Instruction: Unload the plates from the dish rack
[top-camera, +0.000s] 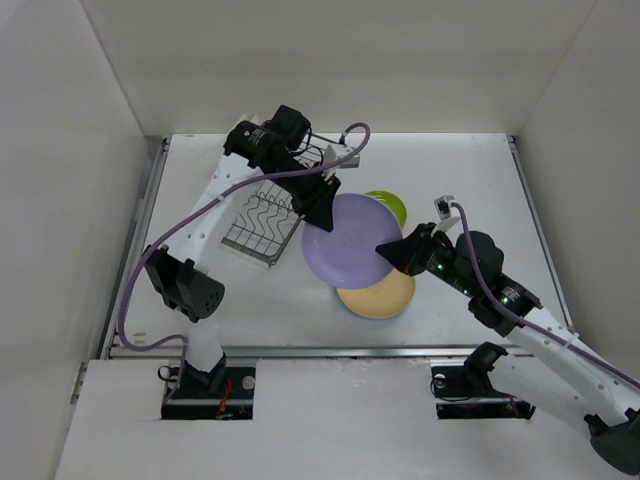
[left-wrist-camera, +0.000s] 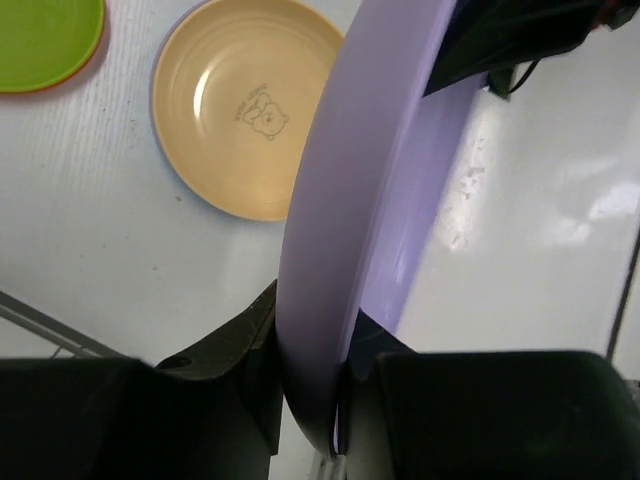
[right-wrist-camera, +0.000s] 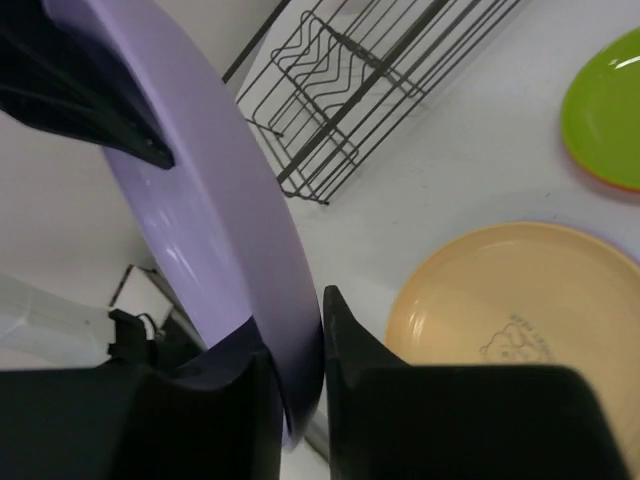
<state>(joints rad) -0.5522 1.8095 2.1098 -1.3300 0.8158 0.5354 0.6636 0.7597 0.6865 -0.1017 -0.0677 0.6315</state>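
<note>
From above, the lavender plate (top-camera: 345, 240) sits mid-frame, gripped from two sides. The left gripper (top-camera: 323, 213) pinches its upper-left rim and the right gripper (top-camera: 386, 251) pinches its right rim. The plate hides part of the cream plate (top-camera: 382, 298) just below it and part of the green plate (top-camera: 393, 205) at its upper right. The rack (top-camera: 262, 225) stands on the table (top-camera: 460, 170) just left of the lavender plate, under the left arm. In the left wrist view the lavender plate runs edge-on from bottom centre up to the top right. Its lower rim is clamped between the two dark fingers (left-wrist-camera: 250, 340), which are pressed against its faces. The right gripper's dark tip holds the far rim at the top right. The cream plate lies flat on the table at upper left, face up, with a small bear print in its middle. The green plate is in the top-left corner, with the orange plate (left-wrist-camera: 100, 45) showing as a thin edge under it. In the right wrist view the lavender plate sweeps from the upper left down to bottom centre, where the right gripper's fingers (right-wrist-camera: 340, 335) squeeze its rim. The left gripper shows as a dark shape on the plate's far rim at upper left. The rack is at top centre beyond the plate, the cream plate at lower right and the green plate at the right edge.
</note>
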